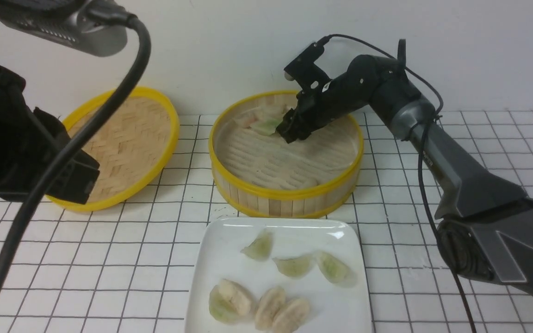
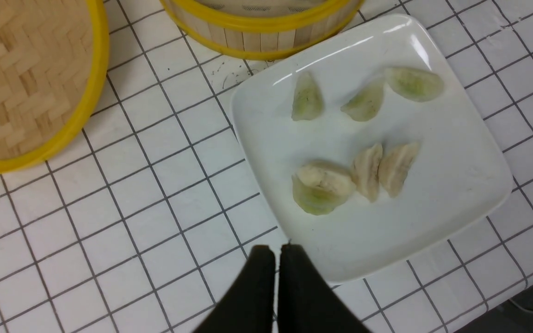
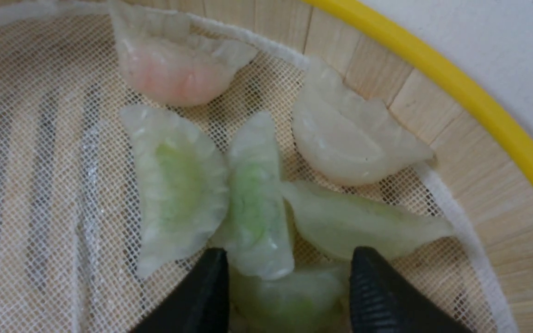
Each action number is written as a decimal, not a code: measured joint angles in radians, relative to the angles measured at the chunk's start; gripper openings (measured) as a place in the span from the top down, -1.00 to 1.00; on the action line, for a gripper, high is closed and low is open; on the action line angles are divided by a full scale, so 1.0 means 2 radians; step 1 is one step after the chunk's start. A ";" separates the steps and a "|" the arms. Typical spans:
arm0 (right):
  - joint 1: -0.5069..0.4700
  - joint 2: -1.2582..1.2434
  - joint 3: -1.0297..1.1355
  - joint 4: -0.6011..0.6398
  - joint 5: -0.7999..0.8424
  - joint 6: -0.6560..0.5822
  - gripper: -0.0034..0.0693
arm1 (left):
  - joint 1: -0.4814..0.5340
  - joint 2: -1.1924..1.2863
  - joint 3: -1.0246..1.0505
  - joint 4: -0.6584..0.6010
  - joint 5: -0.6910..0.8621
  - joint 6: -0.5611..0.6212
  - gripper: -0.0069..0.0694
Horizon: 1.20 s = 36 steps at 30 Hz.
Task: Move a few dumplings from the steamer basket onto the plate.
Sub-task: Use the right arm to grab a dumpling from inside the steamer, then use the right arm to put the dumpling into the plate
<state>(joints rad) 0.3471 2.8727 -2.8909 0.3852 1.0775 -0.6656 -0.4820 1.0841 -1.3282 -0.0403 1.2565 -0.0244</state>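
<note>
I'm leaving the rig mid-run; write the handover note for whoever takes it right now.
Left gripper: shut, empty, by the edge of the plate.
Right gripper: open, down in the steamer, tips astride a green dumpling.
Done: at least six dumplings on the plate.
Left: several more sit in the steamer; likely close, lift and carry this one over.

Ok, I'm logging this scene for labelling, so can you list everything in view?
Plate: one, white, front centre.
Steamer basket: one, bamboo, yellow rims, behind plate.
Mesh liner: one, white, inside basket.
Plated dumplings: at least six, green and beige.
Basket dumplings: six; four green, one white, one pinkish.
Lid: one, woven, yellow-rimmed, left of basket.
Table: one, white gridded.
Left gripper: black, shut, near plate's edge.
Right gripper: black, open, straddling a green dumpling.
</note>
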 joint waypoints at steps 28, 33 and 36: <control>-0.004 -0.200 0.079 -0.095 0.096 0.215 0.06 | 0.000 0.000 0.000 0.039 0.000 -0.019 0.83; -0.004 -0.366 0.302 -0.074 0.091 0.215 0.06 | 0.000 0.000 0.000 0.053 0.001 -0.019 0.83; 0.003 -0.442 0.429 -0.065 0.089 0.215 0.06 | 0.000 0.000 0.000 0.054 0.001 -0.019 0.83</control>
<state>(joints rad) 0.3538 1.9885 -2.0327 0.2556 1.2562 -0.2354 -0.4820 1.0841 -1.3282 0.0673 1.2576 -0.0624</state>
